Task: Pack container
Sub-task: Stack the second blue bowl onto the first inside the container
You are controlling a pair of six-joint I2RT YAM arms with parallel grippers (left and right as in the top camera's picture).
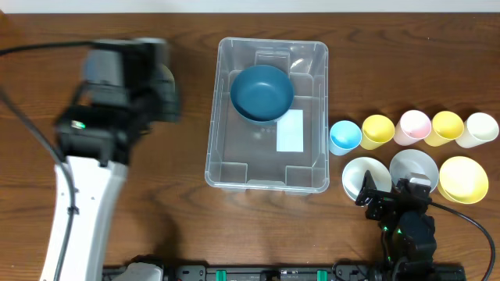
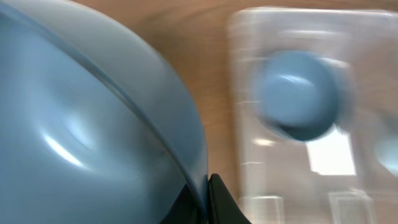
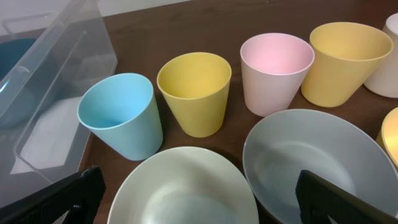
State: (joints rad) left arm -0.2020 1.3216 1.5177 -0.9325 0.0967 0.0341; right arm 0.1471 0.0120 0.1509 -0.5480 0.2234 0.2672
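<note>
Left fingers gripping blue bowl by rim, hovering left of clear container; right fingers spread wide, hanging above white bowl and grey bowl.

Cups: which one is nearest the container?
The light blue cup, leftmost in the row, right beside the clear container; the other cups sit farther away.
</note>
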